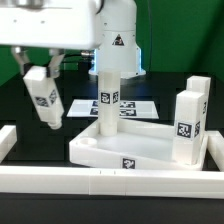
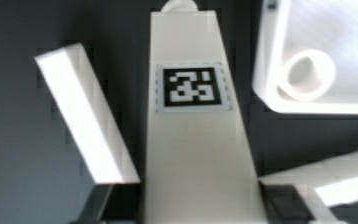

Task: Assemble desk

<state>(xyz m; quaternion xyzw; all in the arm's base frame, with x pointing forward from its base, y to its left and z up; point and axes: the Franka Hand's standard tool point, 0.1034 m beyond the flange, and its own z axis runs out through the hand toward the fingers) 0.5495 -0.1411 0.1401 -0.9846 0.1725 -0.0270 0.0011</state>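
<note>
The white tabletop (image 1: 130,148) lies rim up in the middle of the black table. One white leg (image 1: 108,90) stands upright at its far left corner. Two more tagged legs (image 1: 185,125) (image 1: 199,92) stand upright at its right side. My gripper (image 1: 38,72) hangs above the table at the exterior view's left, shut on the fourth leg (image 1: 45,100), which is tilted and clear of the table. In the wrist view the held leg (image 2: 194,100) runs out from between my fingers (image 2: 119,200). Beside it is a tabletop corner (image 2: 336,90) with a round socket (image 2: 309,70).
Long white border rails run along the front (image 1: 100,182), left (image 1: 8,140) and right (image 1: 214,150). The marker board (image 1: 128,104) lies flat behind the tabletop. The arm's base (image 1: 118,40) stands at the back. White bars (image 2: 78,110) (image 2: 327,185) show either side of the held leg.
</note>
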